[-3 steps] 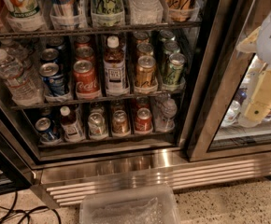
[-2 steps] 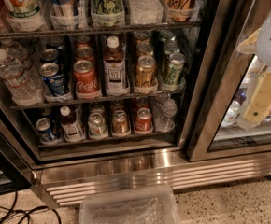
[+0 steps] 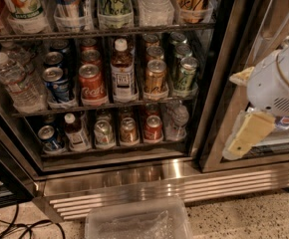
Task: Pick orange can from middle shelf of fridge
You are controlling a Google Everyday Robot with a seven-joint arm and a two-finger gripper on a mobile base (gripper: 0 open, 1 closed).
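The orange can (image 3: 155,76) stands upright at the front of the middle shelf (image 3: 134,104) of the fridge (image 3: 134,172), with more cans in a row behind it. It sits between a white-labelled bottle (image 3: 122,73) on its left and a green can (image 3: 185,73) on its right. My gripper (image 3: 235,114) hangs at the right edge of the view, in front of the fridge's steel door post and well to the right of the can. Its cream fingers (image 3: 248,134) stand apart with nothing between them.
A red Coca-Cola can (image 3: 91,83), a blue can (image 3: 57,83) and water bottles (image 3: 14,83) share the middle shelf. Racks above and below hold more drinks. A clear plastic bin (image 3: 137,220) sits on the floor in front. Cables (image 3: 15,228) lie at lower left.
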